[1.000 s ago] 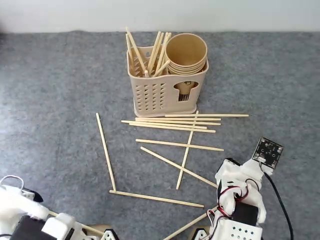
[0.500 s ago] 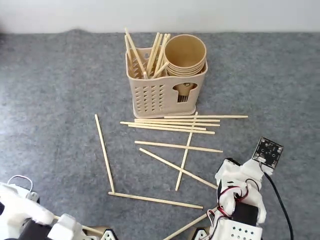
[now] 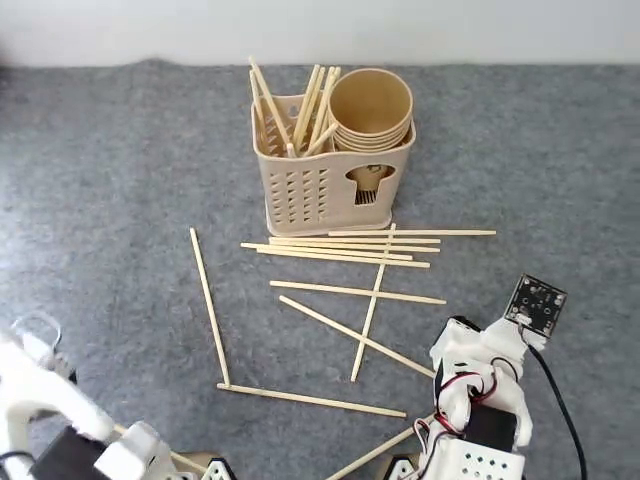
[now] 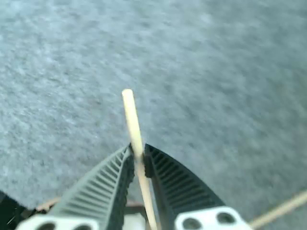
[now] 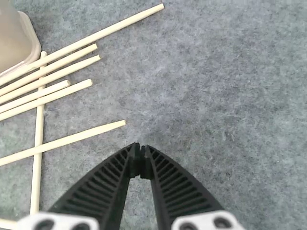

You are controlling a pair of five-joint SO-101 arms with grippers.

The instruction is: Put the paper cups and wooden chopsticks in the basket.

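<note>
Left gripper (image 4: 137, 148): jaws closed on one wooden chopstick (image 4: 130, 115). A short length protrudes past the fingertips and the rest runs back between the jaws, over bare grey surface (image 4: 230, 72).

Right gripper (image 5: 140, 146): jaws pressed together with nothing held, poised low near the loose chopsticks (image 3: 357, 291).

The loose chopsticks lie scattered and partly crossed in front of the basket (image 3: 320, 185). The basket stands at the far side, well apart from both arms. It holds the stacked paper cups (image 3: 372, 100) in one compartment and several upright sticks in the other.

Risks, as judged:
- The narrow pinch on a smooth round stick may let it pivot or slip in transit.
- The trailing end could sweep the loose ones (some overlap).
- At insertion, the tip may catch the rim or the standing sticks and tilt the basket.
</note>
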